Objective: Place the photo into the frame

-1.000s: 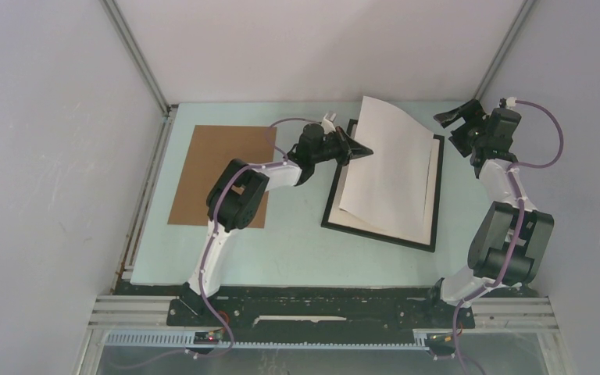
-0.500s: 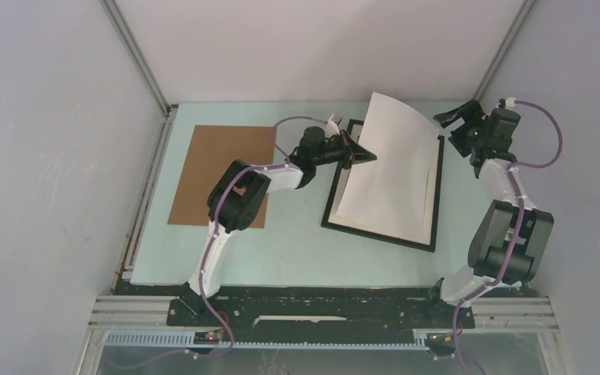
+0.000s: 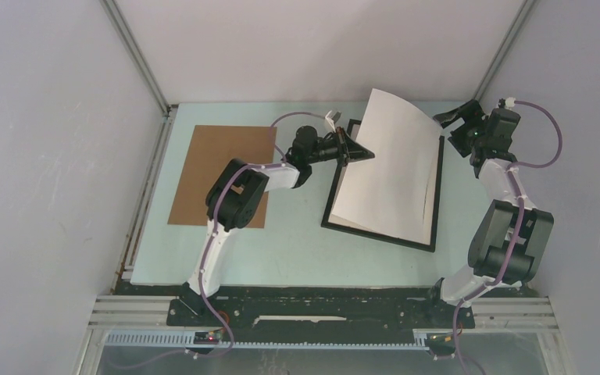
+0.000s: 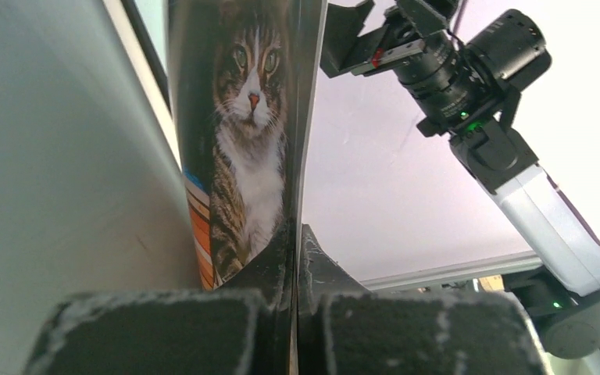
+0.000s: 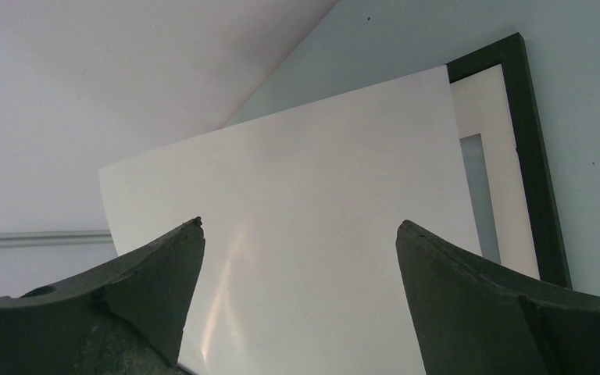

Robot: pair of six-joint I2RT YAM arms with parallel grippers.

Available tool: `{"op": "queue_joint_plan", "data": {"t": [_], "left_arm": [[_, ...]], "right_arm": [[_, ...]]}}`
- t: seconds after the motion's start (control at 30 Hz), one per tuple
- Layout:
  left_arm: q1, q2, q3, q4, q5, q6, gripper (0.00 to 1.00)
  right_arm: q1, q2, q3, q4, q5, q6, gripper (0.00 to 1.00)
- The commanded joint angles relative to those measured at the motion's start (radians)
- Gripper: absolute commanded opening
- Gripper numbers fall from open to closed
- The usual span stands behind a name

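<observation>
Top view: left gripper (image 3: 363,152) is clamped shut on the left edge of the photo (image 3: 391,176). The photo shows its white back upward and stands bowed and tilted. Its near edge is down in the frame (image 3: 379,236) and its far edge is up in the air. The frame lies flat toward the far right corner of the table (image 3: 297,250). Right gripper (image 3: 453,117) hangs just beyond the frame's far right corner with its jaws spread wide, holding nothing and clear of the sheet. A brown cardboard board (image 3: 223,172) lies flat by the left edge of the table, well apart from the frame and not in play. Left wrist view: both fingers are pressed together on the sheet's edge. The print side faces this camera (tabby cat, orange and blue stripes low down), so the picture side is turned toward the frame. The right arm shows behind the sheet. Right wrist view: the wide jaws look down on the photo's blank back. Beyond its right edge are the black frame rim and a white mat (image 5: 508,156) lying inside it. Step, as I read it: laying the photo face down into the frame, about midway, since the sheet isn't flat yet. The next move calls for lowering the pinched edge until the sheet drops inside the rim, square to the corners. Then the left gripper lets go without dragging it, and the right gripper is free to press the far side down if it springs up.
</observation>
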Motion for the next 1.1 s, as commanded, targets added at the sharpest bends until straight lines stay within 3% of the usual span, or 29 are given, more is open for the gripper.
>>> {"op": "queue_joint_plan", "data": {"t": [0.0, 0.17, 0.63, 0.77, 0.8, 0.87, 0.9, 1.07], "left_arm": [[-0.002, 0.031, 0.056, 0.128, 0.047, -0.065, 0.0], [-0.009, 0.089, 0.17, 0.137, 0.083, -0.097, 0.0], [-0.009, 0.18, 0.26, 0.123, 0.056, -0.155, 0.01], [-0.007, 0.139, 0.225, -0.049, 0.037, -0.026, 0.03], [-0.005, 0.131, 0.216, -0.081, 0.03, -0.003, 0.05], [0.007, 0.106, 0.182, -0.111, 0.005, 0.026, 0.2], [0.012, 0.095, 0.167, -0.129, -0.001, 0.047, 0.22], [0.031, 0.04, 0.164, -0.416, -0.067, 0.254, 0.4]], "right_arm": [[-0.006, 0.007, 0.0, 0.041, -0.009, 0.009, 1.0], [-0.007, 0.007, -0.001, 0.042, -0.012, 0.009, 1.0], [-0.009, 0.017, -0.001, 0.048, -0.02, 0.012, 1.0], [-0.013, 0.02, -0.001, 0.045, -0.02, 0.013, 1.0], [-0.014, 0.02, -0.001, 0.045, -0.019, 0.012, 1.0], [-0.015, 0.017, -0.001, 0.041, -0.017, 0.009, 1.0], [-0.015, 0.017, -0.001, 0.04, -0.015, 0.007, 1.0], [-0.018, 0.018, -0.001, 0.036, -0.015, 0.009, 1.0]]}}
